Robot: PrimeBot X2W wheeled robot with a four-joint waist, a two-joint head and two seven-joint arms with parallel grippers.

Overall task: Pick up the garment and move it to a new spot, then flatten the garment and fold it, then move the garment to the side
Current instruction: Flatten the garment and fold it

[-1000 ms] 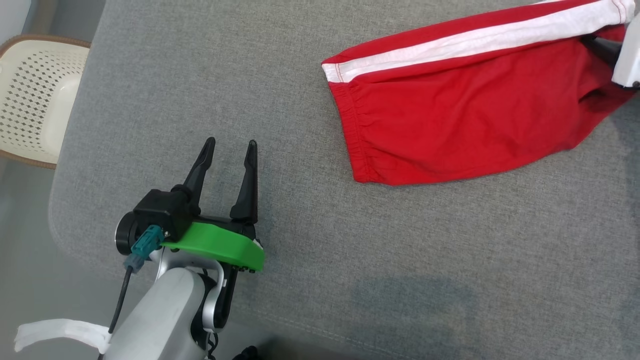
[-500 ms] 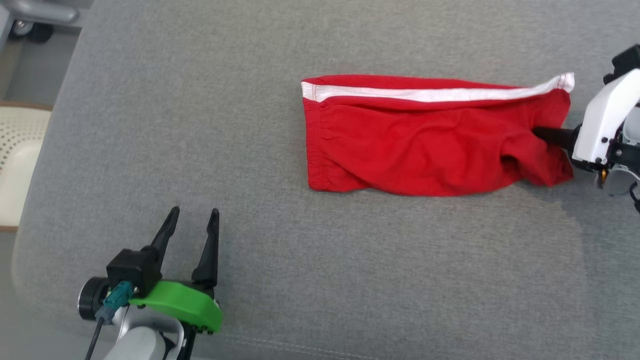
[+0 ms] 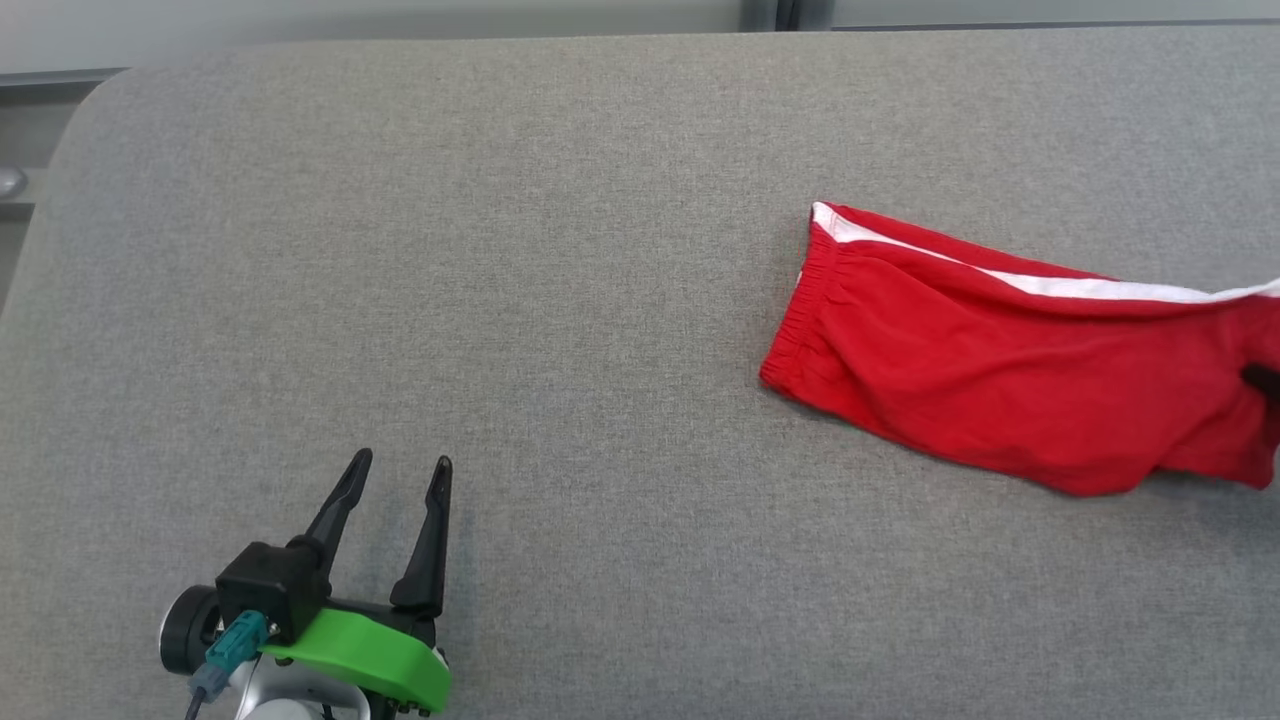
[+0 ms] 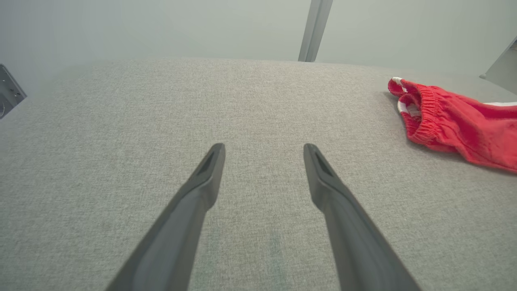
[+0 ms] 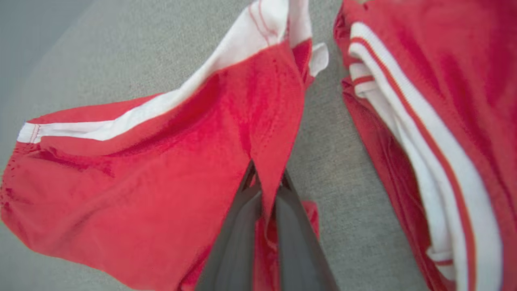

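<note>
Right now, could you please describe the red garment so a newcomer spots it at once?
Look to the right side of the grey fabric table. There lie red cloth shorts, one end pinched by the right gripper; a white side stripe and gathered waistband distinguish them.

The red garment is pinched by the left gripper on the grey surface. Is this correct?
No. The right gripper pinches the red garment; the right wrist view shows it shut on the cloth. The left gripper is open, apart from it.
</note>
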